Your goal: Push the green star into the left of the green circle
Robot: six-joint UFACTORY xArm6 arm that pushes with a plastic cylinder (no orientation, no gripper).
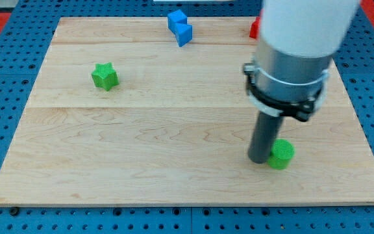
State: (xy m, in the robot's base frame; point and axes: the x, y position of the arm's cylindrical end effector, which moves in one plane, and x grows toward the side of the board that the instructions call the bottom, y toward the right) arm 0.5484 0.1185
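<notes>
My tip [260, 159] rests on the desk [174, 149], touching the left side of the green circle [282, 154] at the view's lower right. This tool is a bare rod, grasping nothing. The green star [104, 76] sits well apart, upper left. A blue block [180, 27] lies near the top edge; a red block [254, 28] peeks from behind the arm.

Wooden board [174, 136] carries green star [104, 76], green circle [281, 155], blue block [180, 27].

No text, label, brand or number can be read anywhere here.
</notes>
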